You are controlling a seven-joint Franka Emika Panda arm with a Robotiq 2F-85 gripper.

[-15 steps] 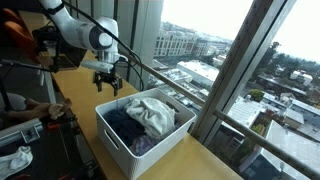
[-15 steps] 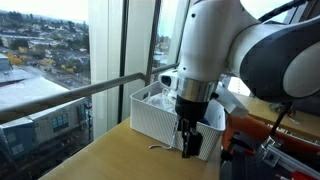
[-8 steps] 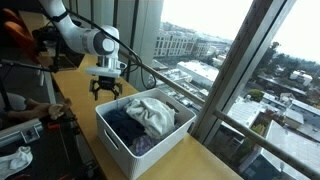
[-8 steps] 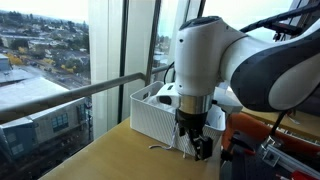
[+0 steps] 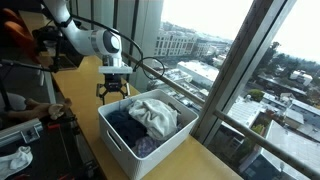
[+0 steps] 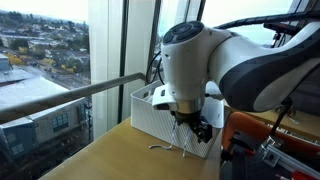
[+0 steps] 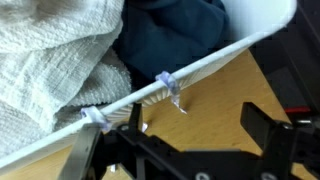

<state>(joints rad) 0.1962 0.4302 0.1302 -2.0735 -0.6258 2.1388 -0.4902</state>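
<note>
Robot gripper (image 5: pixel 112 92) with jaws spread wide and empty, just outside the rim of a white basket (image 5: pixel 118 148), basket on the wooden counter (image 5: pixel 195 160) by its window edge, crumpled white cloth (image 5: pixel 155 113) beside a dark blue garment (image 5: pixel 124 124) inside.

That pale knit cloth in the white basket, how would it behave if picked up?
Probably floppy: the pale knit cloth lies crumpled in folds, so it would likely drape and sag. It looks light for its bulk. It overlaps the dark blue garment, so that may drag along.
</note>
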